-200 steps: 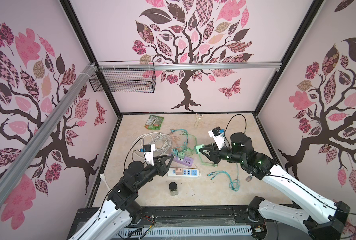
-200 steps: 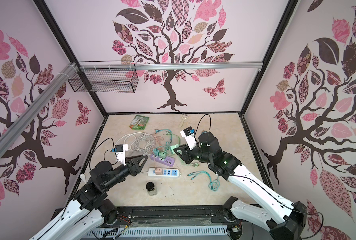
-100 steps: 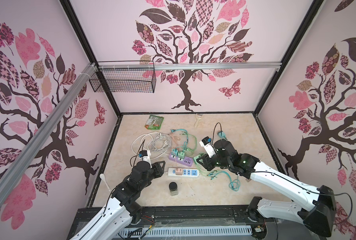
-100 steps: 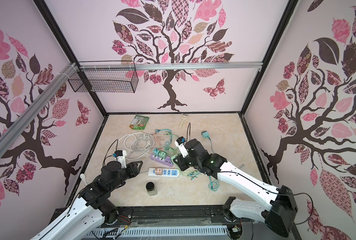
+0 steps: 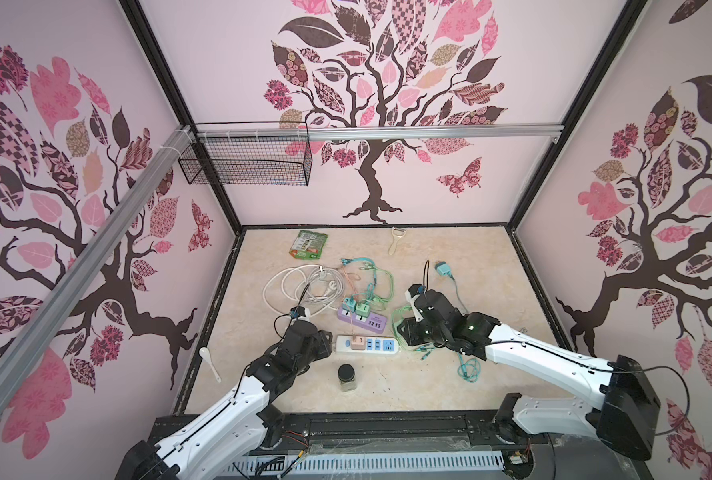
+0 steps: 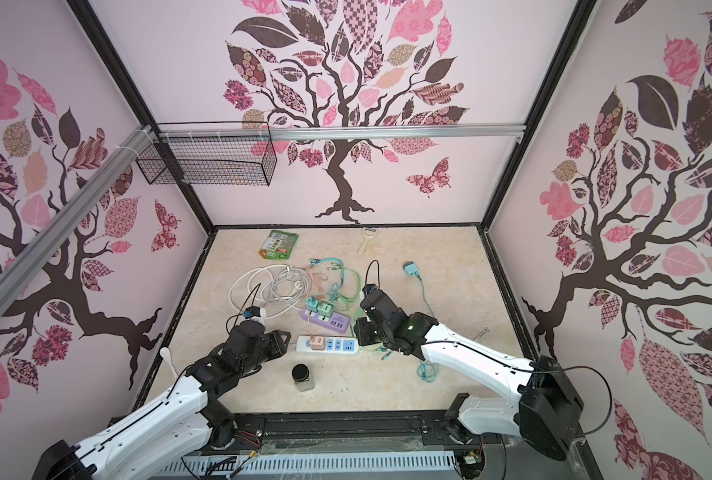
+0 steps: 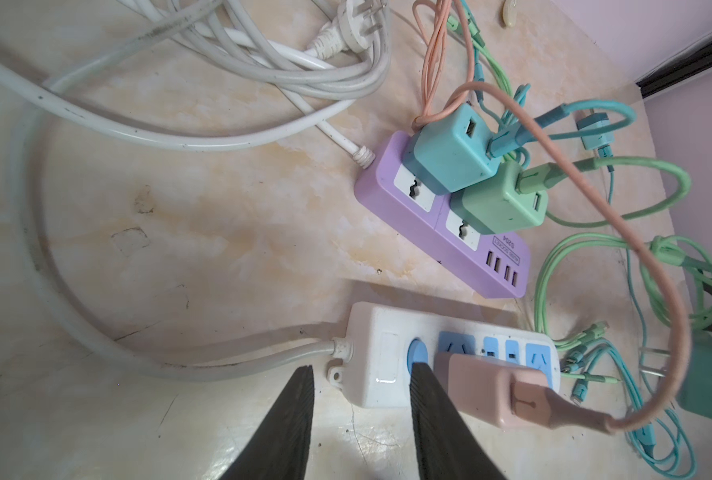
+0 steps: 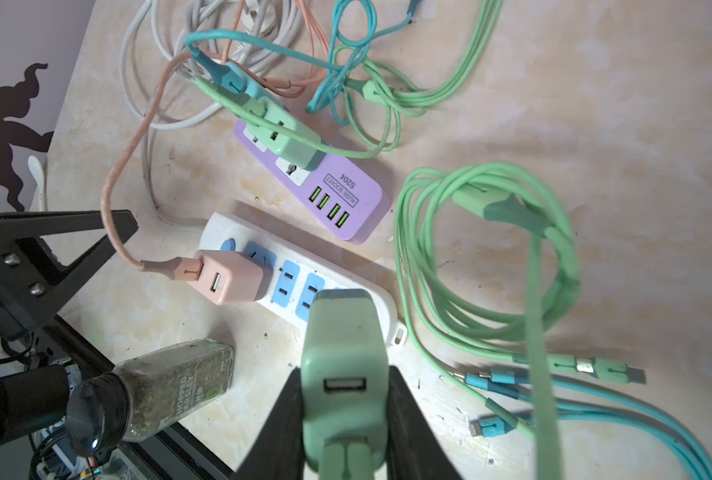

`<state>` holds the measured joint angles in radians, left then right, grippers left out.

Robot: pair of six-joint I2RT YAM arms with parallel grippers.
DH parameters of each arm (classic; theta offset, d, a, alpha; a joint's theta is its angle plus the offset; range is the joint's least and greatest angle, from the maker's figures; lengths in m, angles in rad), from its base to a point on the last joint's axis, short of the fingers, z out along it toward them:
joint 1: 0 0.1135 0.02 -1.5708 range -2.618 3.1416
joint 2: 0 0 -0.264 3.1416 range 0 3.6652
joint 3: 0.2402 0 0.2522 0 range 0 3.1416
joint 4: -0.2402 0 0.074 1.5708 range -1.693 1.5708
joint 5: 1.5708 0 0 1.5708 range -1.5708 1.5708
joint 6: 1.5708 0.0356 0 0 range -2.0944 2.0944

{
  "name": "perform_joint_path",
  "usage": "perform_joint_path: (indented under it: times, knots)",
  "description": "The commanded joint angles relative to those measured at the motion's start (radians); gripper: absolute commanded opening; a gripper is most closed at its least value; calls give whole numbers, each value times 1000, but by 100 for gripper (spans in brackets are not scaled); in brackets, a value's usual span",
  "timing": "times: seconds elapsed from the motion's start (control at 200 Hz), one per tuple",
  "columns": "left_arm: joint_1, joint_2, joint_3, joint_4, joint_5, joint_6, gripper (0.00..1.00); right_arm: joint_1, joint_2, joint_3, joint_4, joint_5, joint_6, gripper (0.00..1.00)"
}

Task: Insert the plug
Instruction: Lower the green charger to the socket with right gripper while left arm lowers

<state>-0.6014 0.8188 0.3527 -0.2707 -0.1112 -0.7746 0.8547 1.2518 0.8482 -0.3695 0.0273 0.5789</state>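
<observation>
The green plug (image 8: 342,332) is in your right gripper (image 8: 344,376), clamped by its sides between the two black fingers, with its USB port facing the wrist camera and its green cable (image 8: 487,249) trailing off to the right. It hangs over the right end of the white power strip (image 5: 383,345) and is not yet seated. In the left wrist view its prongs (image 7: 653,363) show bare, just off that end.

The strip is what the next move turns on. Its long axis runs left to right across the near middle of the table. A pink charger (image 8: 229,276) already fills the socket towards its left end, so the free blue sockets (image 8: 288,282) lie between that charger and the plug. From the pincer they are just ahead and below. Judging from the right wrist view, you will need to level the prongs square to the strip's face before pressing down.

Your left gripper (image 7: 362,369) sits at the strip's left, cord end with its jaws apart. The strip's corner is still ahead of and below them, not yet between them. It looks placed to steady the strip.

A purple strip (image 8: 346,199) lies just beyond, and a spice jar (image 8: 171,386) lies nearer you.
</observation>
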Motion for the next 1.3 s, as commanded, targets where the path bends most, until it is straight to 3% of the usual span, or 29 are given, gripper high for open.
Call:
perform_joint_path:
  times: [0.0,0.13,0.23,0.705,1.295]
  knots:
    - [5,25,-30,100,14,30,41,47,48,45,-3,84,85,6]
    - [5,65,-39,142,27,46,41,114,127,103,-50,151,137,6]
    - [5,96,-39,166,30,55,41,131,180,148,-105,211,205,0]
    - [4,286,-31,282,97,87,36,198,356,266,-147,233,268,0]
    - [5,354,-57,337,124,43,30,224,405,274,-142,218,309,0]
